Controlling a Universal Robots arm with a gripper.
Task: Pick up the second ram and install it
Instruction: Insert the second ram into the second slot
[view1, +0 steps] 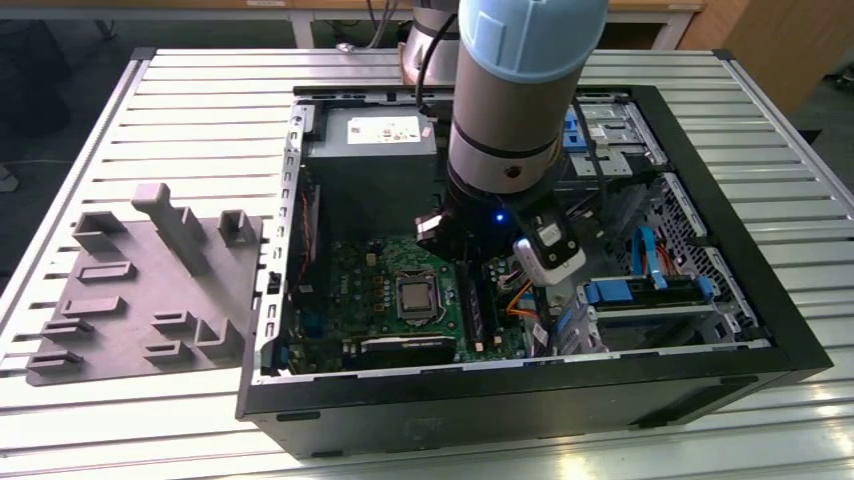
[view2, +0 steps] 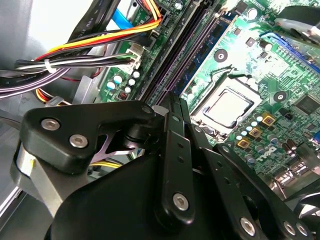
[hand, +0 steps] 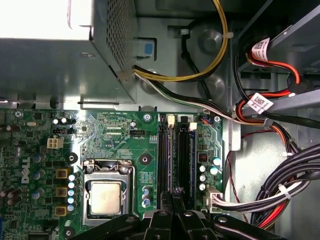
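A bench (view1: 200, 90) of ribbed aluminium slats carries an open black computer case (view1: 747, 330) lying on its side, with a grey plastic fixture (view1: 134, 290) of upright blocks beside it at the exterior view's left. The arm (view1: 514, 90) reaches down into the case, and the gripper (hand: 172, 200) sits low over the motherboard (hand: 115, 135), its black fingers (view2: 172, 150) drawn close together on a thin dark edge that looks to be the second ram (hand: 172, 192), though most of the stick is hidden behind the linkage. That edge stands on its long side, its long axis running along the black slot rails (hand: 184, 155), right at the slots and pointing toward the metal power supply box (hand: 60, 55); whether it is seated cannot be told. Just beside the slots lies the processor socket (hand: 106, 195) with its metal cover. Bundled cables (hand: 270, 190) in black, red and yellow run along the far side of the slots.
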